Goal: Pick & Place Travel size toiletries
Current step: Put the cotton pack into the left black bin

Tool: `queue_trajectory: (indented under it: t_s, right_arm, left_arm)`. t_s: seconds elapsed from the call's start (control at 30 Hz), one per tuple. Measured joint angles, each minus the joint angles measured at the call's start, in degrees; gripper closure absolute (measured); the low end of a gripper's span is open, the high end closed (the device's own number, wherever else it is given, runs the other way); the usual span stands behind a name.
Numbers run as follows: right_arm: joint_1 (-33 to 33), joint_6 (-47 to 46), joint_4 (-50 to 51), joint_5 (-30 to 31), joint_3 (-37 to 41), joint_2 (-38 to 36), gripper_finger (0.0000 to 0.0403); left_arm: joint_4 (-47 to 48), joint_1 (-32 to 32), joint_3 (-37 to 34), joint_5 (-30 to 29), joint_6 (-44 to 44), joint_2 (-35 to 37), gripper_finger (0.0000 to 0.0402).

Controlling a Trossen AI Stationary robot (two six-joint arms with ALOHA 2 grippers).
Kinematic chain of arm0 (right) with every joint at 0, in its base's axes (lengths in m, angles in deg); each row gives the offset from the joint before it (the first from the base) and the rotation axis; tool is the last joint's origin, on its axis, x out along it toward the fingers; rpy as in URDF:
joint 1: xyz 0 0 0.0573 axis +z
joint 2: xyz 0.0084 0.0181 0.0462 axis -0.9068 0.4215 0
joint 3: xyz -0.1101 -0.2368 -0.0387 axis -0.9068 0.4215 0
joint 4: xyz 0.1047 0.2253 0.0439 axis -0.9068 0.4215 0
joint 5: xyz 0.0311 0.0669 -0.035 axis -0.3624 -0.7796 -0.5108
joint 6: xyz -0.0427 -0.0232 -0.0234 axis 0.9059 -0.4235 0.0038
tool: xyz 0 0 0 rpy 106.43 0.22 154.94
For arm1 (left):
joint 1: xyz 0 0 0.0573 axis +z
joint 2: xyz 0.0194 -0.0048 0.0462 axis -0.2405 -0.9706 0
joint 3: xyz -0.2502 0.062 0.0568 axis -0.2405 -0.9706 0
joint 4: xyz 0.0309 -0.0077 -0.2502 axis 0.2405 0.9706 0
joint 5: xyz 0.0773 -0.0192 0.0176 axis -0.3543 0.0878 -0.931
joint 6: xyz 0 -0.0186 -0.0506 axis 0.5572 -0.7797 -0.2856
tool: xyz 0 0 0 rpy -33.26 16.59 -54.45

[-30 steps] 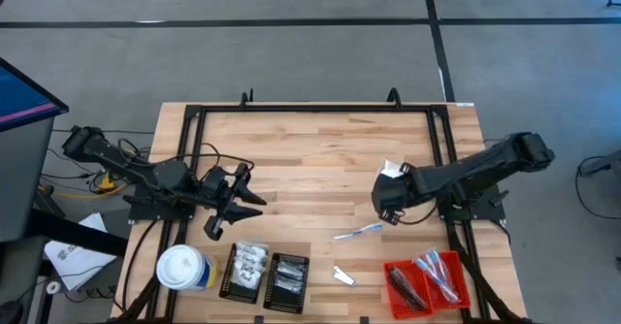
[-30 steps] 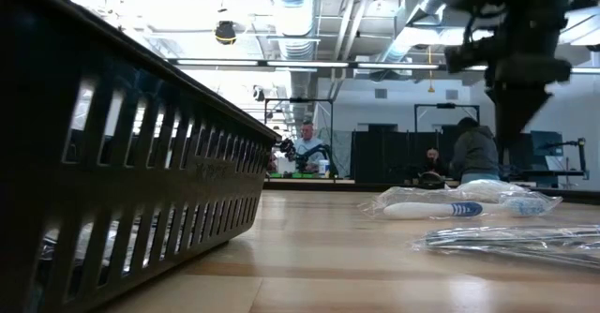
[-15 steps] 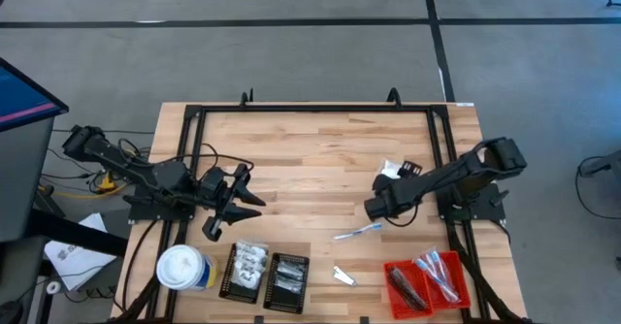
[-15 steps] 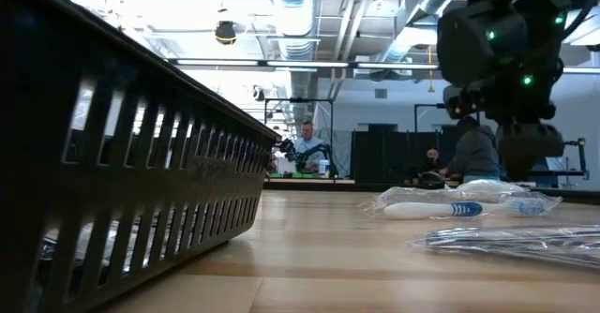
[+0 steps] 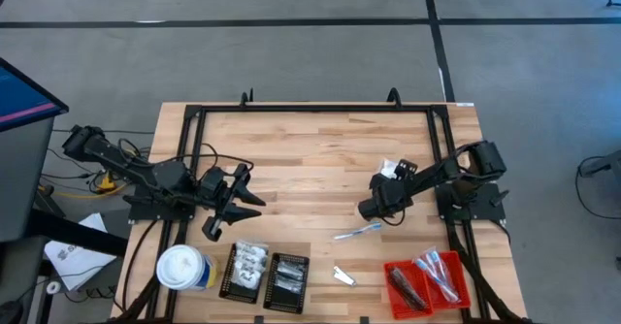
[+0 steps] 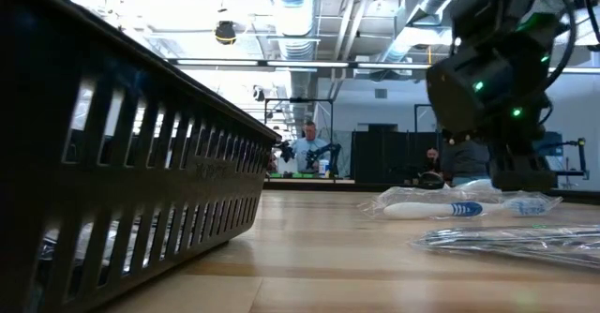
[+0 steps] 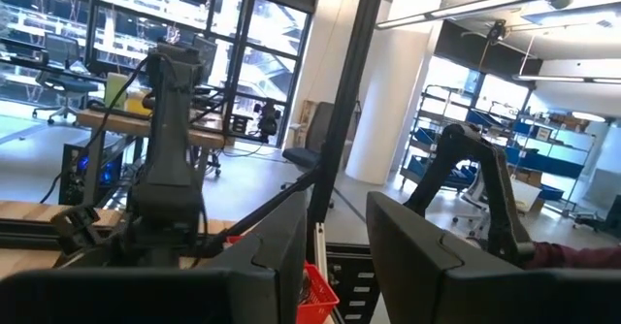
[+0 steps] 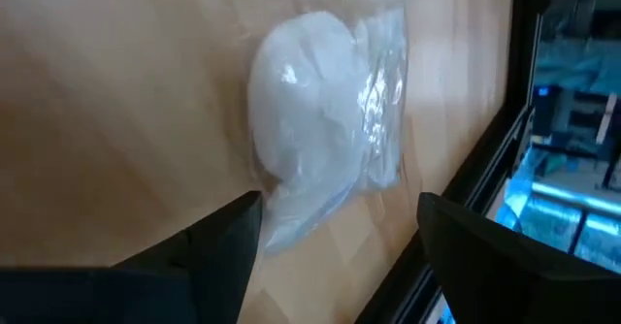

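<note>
A white puffy packet [image 8: 315, 135] in clear wrap lies flat on the wooden table [image 5: 310, 159], right of its middle [image 5: 391, 170]. My right gripper [image 8: 340, 256] is open and tipped down low over the table [image 5: 378, 200], with the packet's near end just ahead of its two fingers; no touch shows. A blue and white stick [image 5: 357, 231] in a clear wrapper lies nearer the front edge, in front of that gripper in the low view [image 6: 436, 209]. A silvery sachet [image 5: 343, 276] lies near the front edge. My left gripper [image 5: 243, 194] waits open and raised at the table's left.
A red ribbed tray [image 5: 427, 281] with sticks and dark bars stands at the front right. Two black trays [image 5: 250, 269] [image 5: 287, 278] and a white-topped canister [image 5: 182, 269] stand at the front left. A black frame [image 5: 315, 110] runs round the table. People work far behind.
My right gripper has sunk toward the table and drifted a little toward the table's far edge. It has tipped from nearly straight down to a slant, while its arm folded in closer to its base. The packet and the stick have stayed put.
</note>
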Motion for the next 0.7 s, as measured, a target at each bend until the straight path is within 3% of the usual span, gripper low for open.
queue_trajectory:
  t_s: [0.33,0.7]
  right_arm:
    - [-5.61,3.69,-4.22,-2.58,-0.02,1.15,0.0133]
    - [-5.43,4.29,-4.76,-2.80,-0.02,1.13,0.0134]
  left_arm:
    - [-0.21,0.00,0.00,0.00,0.45,0.00,0.0298]
    - [-0.22,0.00,0.00,0.00,0.46,0.00,0.0298]
